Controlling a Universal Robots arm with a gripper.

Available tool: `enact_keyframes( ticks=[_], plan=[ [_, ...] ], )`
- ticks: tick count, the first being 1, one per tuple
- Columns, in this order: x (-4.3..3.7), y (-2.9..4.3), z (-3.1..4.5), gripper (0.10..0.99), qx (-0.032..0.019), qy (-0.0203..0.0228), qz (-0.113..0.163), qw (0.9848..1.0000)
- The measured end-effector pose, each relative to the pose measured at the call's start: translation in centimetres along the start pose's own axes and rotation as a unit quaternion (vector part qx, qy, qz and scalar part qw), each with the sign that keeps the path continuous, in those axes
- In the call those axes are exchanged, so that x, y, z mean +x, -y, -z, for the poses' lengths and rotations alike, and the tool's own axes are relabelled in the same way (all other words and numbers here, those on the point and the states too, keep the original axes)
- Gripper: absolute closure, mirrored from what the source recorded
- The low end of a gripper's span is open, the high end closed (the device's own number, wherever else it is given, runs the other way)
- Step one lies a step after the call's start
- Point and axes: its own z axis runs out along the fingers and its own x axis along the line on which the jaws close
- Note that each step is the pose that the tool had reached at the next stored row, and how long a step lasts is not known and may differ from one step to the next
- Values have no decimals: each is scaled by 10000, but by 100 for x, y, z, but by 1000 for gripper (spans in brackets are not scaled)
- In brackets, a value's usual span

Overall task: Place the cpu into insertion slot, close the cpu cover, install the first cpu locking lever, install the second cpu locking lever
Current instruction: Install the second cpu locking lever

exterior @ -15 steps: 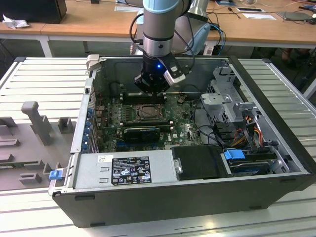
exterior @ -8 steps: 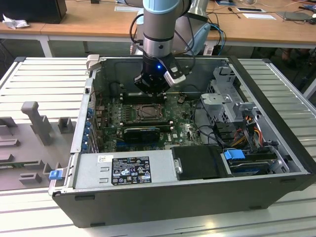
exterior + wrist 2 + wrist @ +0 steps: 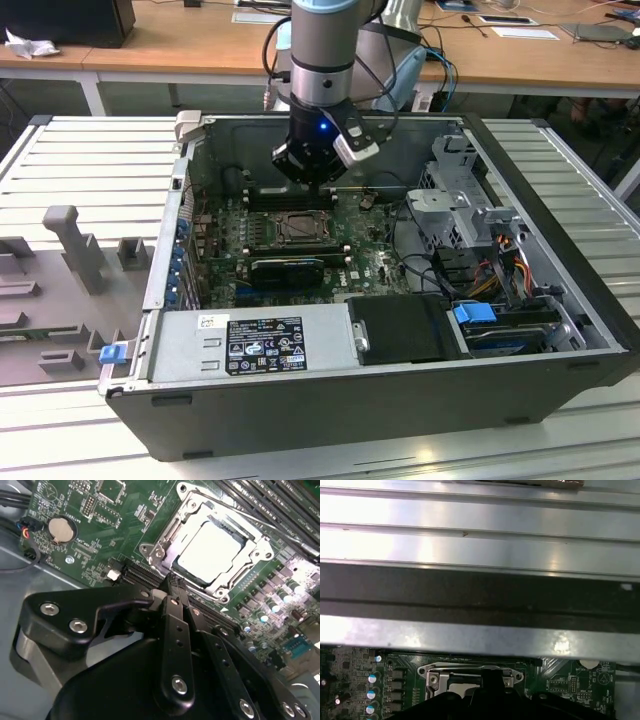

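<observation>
Second wrist view: the gripper (image 3: 172, 582) has its fingers (image 3: 176, 625) pressed together, holding nothing, the tips just beside the rim of the insertion slot (image 3: 165, 530). The cpu (image 3: 212, 550) lies flat in that slot, framed by the closed cpu cover (image 3: 220, 517). In the exterior view the gripper (image 3: 312, 180) hangs over the slot (image 3: 296, 228) inside the computer case (image 3: 300, 400).
</observation>
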Motion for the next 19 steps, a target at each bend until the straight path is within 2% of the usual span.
enact_keyframes(
  ticks=[7,9,14,19],
  plan=[
    [6,118,4,980,0,0,-1,10000],
    [7,128,23,980,1,0,-2,10000],
    [5,127,148,980,1,0,-1,10000],
    [7,158,153,980,0,0,-1,10000]
  ],
)
